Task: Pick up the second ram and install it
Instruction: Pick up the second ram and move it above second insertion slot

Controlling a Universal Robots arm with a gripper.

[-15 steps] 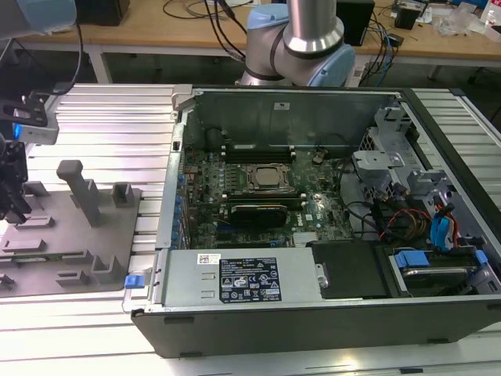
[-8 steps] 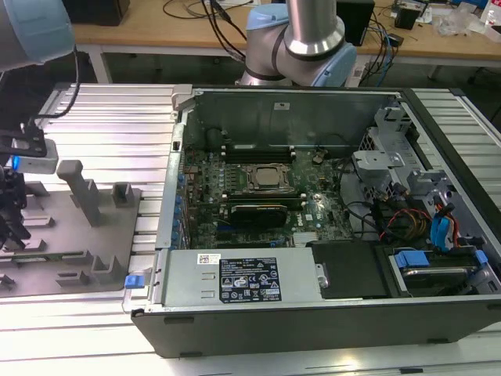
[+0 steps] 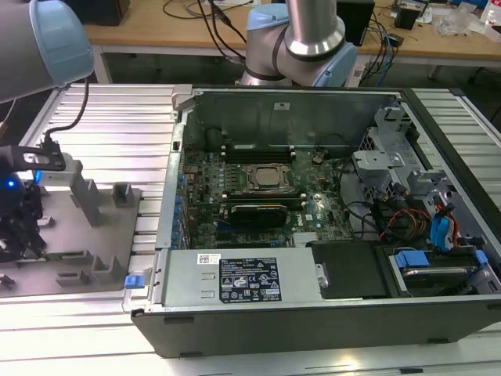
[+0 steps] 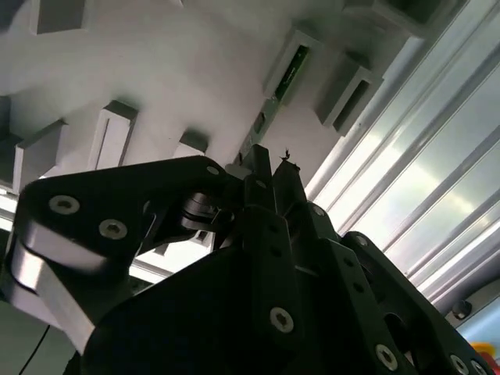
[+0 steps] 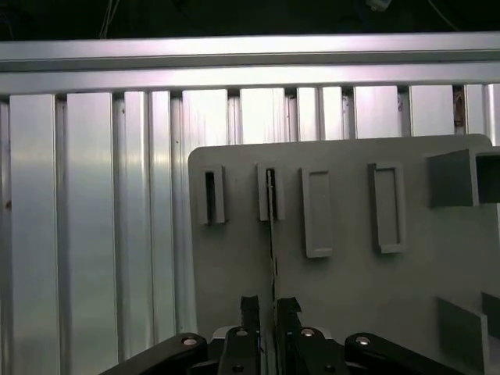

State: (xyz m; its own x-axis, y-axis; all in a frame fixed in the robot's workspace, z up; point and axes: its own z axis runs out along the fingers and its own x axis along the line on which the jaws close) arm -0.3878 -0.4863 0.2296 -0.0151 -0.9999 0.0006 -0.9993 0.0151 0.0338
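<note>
The second ram (image 5: pixel 271 234) is a thin green stick seen edge-on, standing in a slot of the grey tray (image 5: pixel 344 297). In the second wrist view its green edge (image 4: pixel 292 69) shows inside a slotted holder. My gripper (image 5: pixel 267 306) sits over the tray with its two dark fingers close on either side of the ram's near end, not yet shut on it. The second wrist view shows the fingertips (image 4: pixel 261 166) open around the stick. In the exterior view the gripper (image 3: pixel 19 227) hangs over the tray (image 3: pixel 78 270) at that view's left.
The open computer case (image 3: pixel 313 196) lies to the exterior view's right of the tray, with the square CPU socket (image 3: pixel 262 178) mid-board and long memory slots (image 3: pixel 258 149) behind it. Ribbed aluminium table (image 3: pixel 117 117) surrounds the tray. Several grey holders (image 3: pixel 86 200) stand up from the tray.
</note>
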